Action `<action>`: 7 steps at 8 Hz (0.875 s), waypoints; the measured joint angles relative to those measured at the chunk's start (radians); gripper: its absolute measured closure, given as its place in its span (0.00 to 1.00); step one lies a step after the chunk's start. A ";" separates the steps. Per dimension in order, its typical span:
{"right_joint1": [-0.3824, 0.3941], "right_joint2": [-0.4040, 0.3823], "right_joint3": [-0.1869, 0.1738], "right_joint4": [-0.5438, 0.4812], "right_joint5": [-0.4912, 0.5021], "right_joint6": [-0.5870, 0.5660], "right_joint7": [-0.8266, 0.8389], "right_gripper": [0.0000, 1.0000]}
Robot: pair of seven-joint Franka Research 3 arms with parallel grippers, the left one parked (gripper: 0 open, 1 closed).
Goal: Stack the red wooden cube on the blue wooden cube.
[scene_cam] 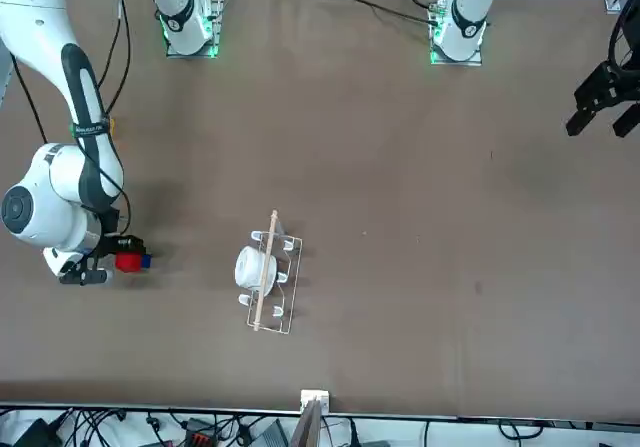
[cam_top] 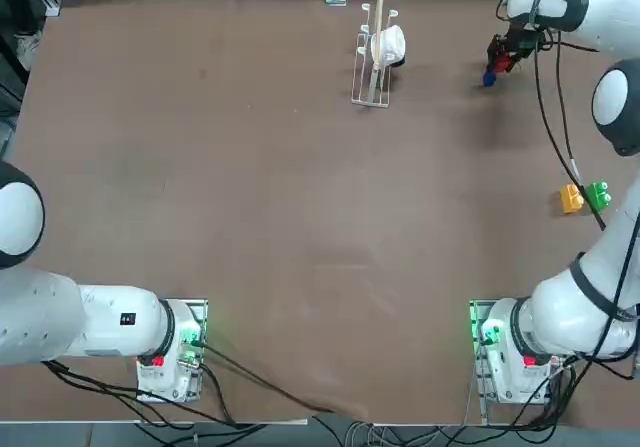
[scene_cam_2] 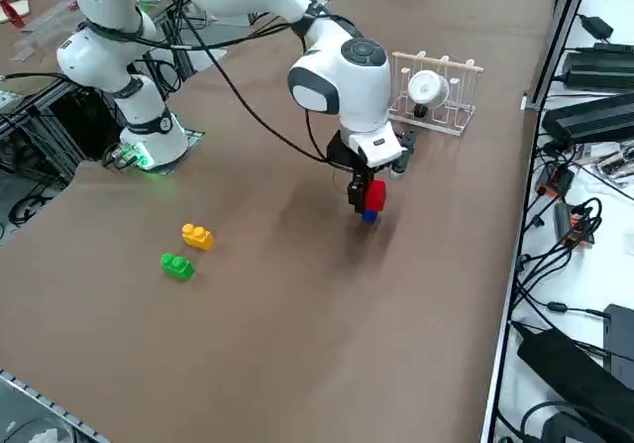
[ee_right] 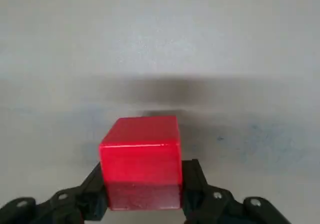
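Note:
My right gripper (scene_cam_2: 365, 197) is at the table's far right and is shut on the red wooden cube (scene_cam_2: 374, 195). The blue wooden cube (scene_cam_2: 369, 215) sits on the table directly under the red one; the two look in contact, though I cannot tell if the red one rests its weight there. From overhead, the red cube (cam_top: 500, 60) shows under the gripper (cam_top: 504, 55), with the blue cube (cam_top: 489, 79) peeking out beside it. The wrist view has the red cube (ee_right: 141, 154) clamped between the fingers (ee_right: 92, 191), hiding the blue cube.
A wire rack holding a white cup (cam_top: 376, 55) stands at the far middle of the table. An orange studded block (cam_top: 571, 199) and a green studded block (cam_top: 598, 195) lie side by side near the right edge. The table's far edge is just beyond the gripper.

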 joint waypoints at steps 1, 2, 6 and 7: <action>0.000 0.000 0.000 0.000 0.000 -0.001 0.000 0.30; 0.000 0.000 0.000 0.000 0.000 -0.001 0.001 0.30; 0.000 0.000 0.000 0.000 0.001 -0.003 0.001 0.30; 0.000 0.000 0.000 0.000 0.001 -0.003 0.001 0.30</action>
